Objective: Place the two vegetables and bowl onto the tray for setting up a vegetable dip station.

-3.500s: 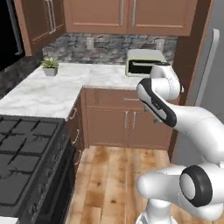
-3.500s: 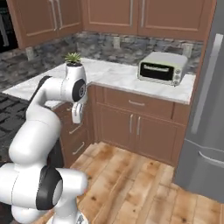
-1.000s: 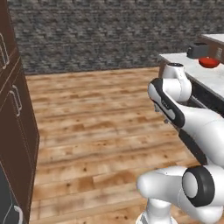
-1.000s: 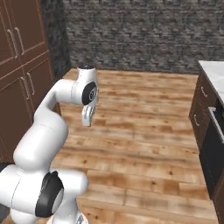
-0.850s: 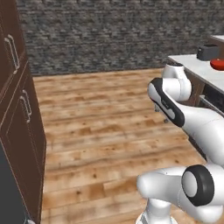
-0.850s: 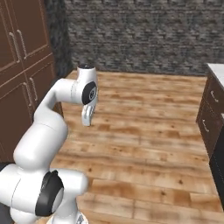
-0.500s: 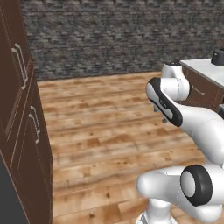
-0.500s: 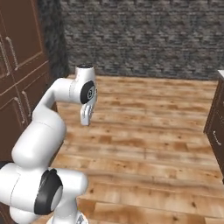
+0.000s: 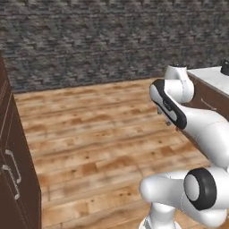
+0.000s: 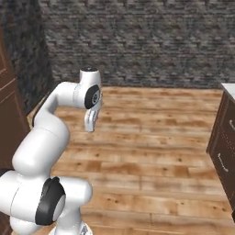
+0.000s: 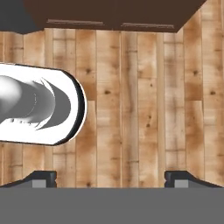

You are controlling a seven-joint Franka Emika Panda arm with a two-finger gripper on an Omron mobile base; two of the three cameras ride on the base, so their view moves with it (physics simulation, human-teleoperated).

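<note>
My gripper (image 10: 90,125) hangs from the folded arm, pointing down at the wooden floor (image 10: 151,137). In the hand view the gripper (image 11: 111,177) is open, its two dark fingertips (image 11: 43,177) set wide apart with bare floorboards between them and nothing held. The two vegetables, the bowl and the tray are out of view.
A grey stone wall (image 9: 98,40) runs across the back. A dark wooden cabinet (image 9: 13,179) stands at the left. A white-topped counter (image 9: 210,76) with brown fronts sits at the far right, with a dark object (image 9: 225,67) at the frame's edge. Cabinet drawers (image 10: 225,137) stand at the right.
The base has been turning, so the whole scene has slid across both base views and the counter has drifted to the right edge. The arm keeps its pose and the gripper stays open.
</note>
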